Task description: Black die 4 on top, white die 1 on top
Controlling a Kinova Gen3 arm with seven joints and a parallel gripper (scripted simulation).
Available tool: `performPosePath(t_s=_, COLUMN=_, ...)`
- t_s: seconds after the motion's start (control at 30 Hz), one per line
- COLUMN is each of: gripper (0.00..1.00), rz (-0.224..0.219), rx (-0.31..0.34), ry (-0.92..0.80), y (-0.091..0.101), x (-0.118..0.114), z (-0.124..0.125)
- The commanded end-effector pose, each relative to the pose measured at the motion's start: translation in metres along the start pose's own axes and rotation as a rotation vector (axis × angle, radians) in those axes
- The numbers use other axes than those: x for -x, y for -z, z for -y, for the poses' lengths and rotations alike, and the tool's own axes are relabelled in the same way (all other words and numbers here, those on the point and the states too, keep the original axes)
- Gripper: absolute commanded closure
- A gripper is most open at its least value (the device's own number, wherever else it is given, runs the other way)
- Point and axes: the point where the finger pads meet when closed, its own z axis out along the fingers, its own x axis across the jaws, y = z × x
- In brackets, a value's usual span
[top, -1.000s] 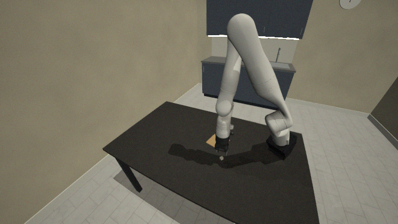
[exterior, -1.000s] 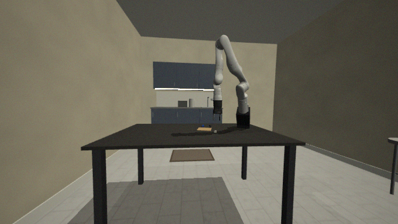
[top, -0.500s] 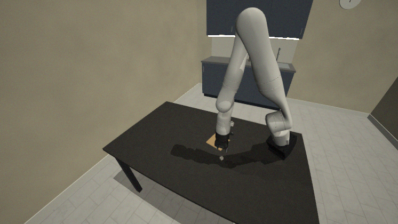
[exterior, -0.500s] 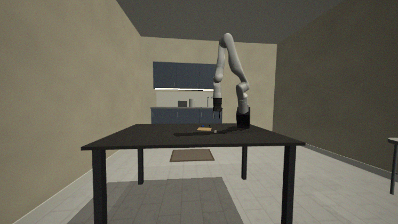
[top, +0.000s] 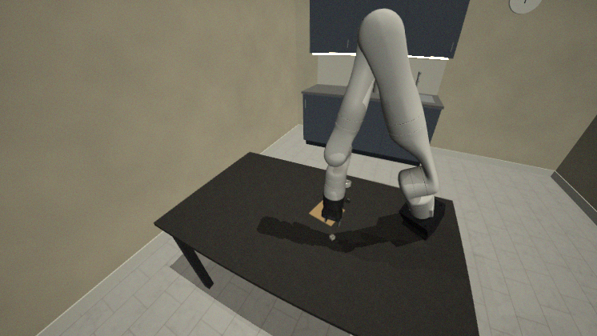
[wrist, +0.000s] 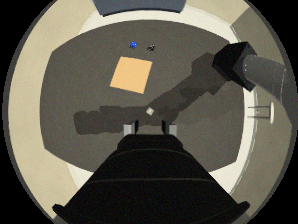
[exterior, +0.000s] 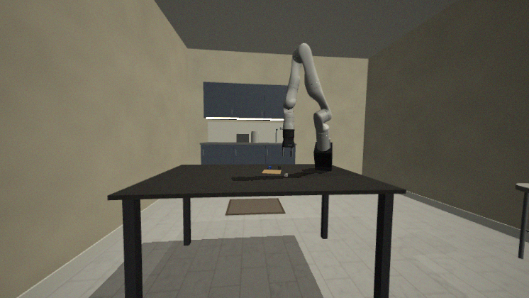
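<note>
The tan mat [wrist: 131, 74] lies flat on the dark table and also shows in the top view [top: 321, 214] and the exterior view [exterior: 271, 171]. No die is on it. The white die [wrist: 150, 111] [top: 332, 237] [exterior: 286, 174] lies on the bare table beside the mat, in the arm's shadow. The black die [wrist: 150, 47] and the blue die [wrist: 133, 44] lie close together on the table beyond the mat's far edge. Their top faces are too small to read. My gripper [exterior: 288, 152] [wrist: 150, 124] is open and empty, well above the white die.
The arm's black base [top: 422, 218] stands on the table to the right of the mat. The arm's long shadow [top: 292, 231] crosses the table. A kitchen counter [exterior: 247, 152] stands behind the table.
</note>
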Motion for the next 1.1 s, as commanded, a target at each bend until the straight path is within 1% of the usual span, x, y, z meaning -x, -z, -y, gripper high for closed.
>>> performPosePath(t_s=0.0, gripper=0.00, rz=0.002, rx=-0.001, ry=-0.002, y=0.000, x=0.000, z=0.001)
performPosePath(t_s=0.4, gripper=0.00, rz=0.003, rx=0.000, ry=-0.004, y=0.001, x=0.002, z=0.003)
performPosePath(t_s=0.57, gripper=0.00, rz=0.006, rx=0.002, ry=-0.008, y=0.001, x=0.005, z=0.005)
performPosePath(t_s=0.6, gripper=0.00, rz=0.009, rx=0.004, ry=-0.013, y=0.002, x=0.009, z=0.009)
performPosePath(t_s=0.83, gripper=0.00, rz=0.009, rx=0.004, ry=-0.013, y=0.002, x=0.009, z=0.009)
performPosePath(t_s=0.87, gripper=0.00, rz=0.014, rx=0.006, ry=-0.020, y=0.004, x=0.013, z=0.015)
performPosePath(t_s=1.07, gripper=0.00, rz=0.014, rx=0.006, ry=-0.020, y=0.004, x=0.013, z=0.015)
